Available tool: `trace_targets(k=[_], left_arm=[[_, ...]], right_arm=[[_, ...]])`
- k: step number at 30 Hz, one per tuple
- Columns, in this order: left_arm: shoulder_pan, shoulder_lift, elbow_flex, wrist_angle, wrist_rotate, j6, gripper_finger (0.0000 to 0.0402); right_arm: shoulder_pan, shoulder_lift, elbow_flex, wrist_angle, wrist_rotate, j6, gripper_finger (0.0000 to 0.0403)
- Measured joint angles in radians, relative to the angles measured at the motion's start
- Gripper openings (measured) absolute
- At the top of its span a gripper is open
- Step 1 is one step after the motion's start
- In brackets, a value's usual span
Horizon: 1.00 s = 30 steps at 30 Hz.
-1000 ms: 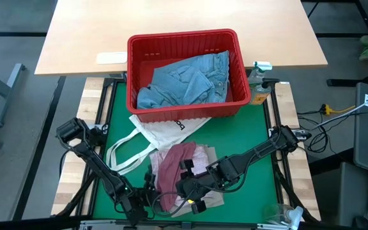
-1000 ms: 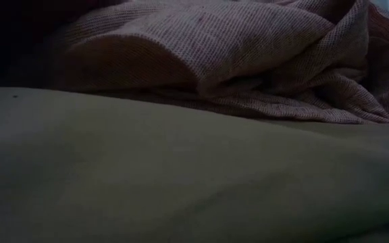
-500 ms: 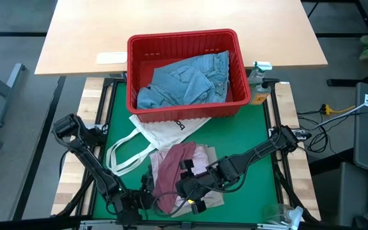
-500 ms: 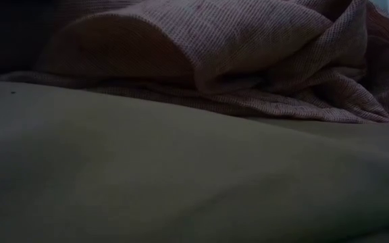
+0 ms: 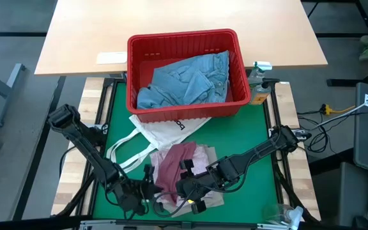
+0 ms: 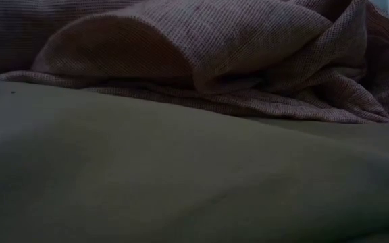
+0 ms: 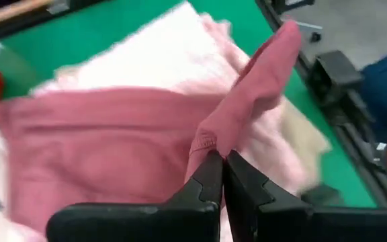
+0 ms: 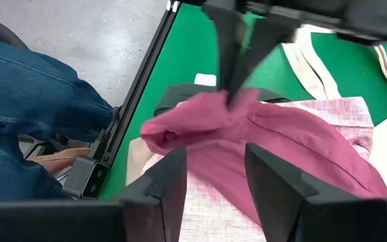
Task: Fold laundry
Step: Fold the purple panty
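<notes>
While the left gripper [image 7: 222, 161] has its jaws pinched tight on a hem corner of the pink top [image 5: 174, 167], the rest of that top trails away from the jaws toward two o'clock on the green mat [image 5: 235, 131]. Its long axis runs roughly from seven to one o'clock in the overhead view. The left gripper sits at the seven o'clock end; the right gripper [image 5: 193, 190] hovers just over the near edge at about five o'clock, its jaws standing apart and empty. Both are close, but only the left has cloth, so the next move likely turns on where that pinched corner gets carried along this axis.

The top is rumpled, with a darker rose layer folded over a paler mottled one, and it lies on beige trousers [image 5: 214, 198] at the mat's six o'clock side. Blue jeans [image 5: 187, 80] wait in the red basket [image 5: 184, 39] at twelve o'clock, and a white tote bag [image 5: 155, 131] lies between.
</notes>
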Motion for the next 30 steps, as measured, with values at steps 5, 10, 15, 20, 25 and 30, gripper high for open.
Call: trace_targets(k=[5, 10, 15, 20, 25, 30], left_arm=[[0.059, -0.035, 0.0, -0.005, -0.015, 0.098, 0.0002], [0.123, -0.043, 0.0, -0.012, -0.014, 0.152, 0.0002], [0.174, -0.043, 0.0, -0.09, -0.015, 0.149, 0.0002], [0.206, -0.043, 0.0, -0.128, -0.014, 0.148, 0.0002], [0.231, -0.043, 0.0, -0.128, -0.014, 0.146, 0.0006], [0.225, -0.047, 0.0, -0.128, -0.014, 0.146, 0.0007]], right_arm=[[0.0, 0.0, 0.0, 0.0, 0.0, 0.0, 0.015], [0.0, 0.0, 0.0, 0.0, 0.0, 0.0, 0.015], [0.0, 0.0, 0.0, 0.0, 0.0, 0.0, 0.015], [0.0, 0.0, 0.0, -0.002, 0.002, 0.0, 0.015], [0.0, 0.0, 0.0, -0.015, 0.039, -0.004, 0.015], [0.0, 0.0, 0.0, -0.057, 0.062, -0.004, 0.015]])
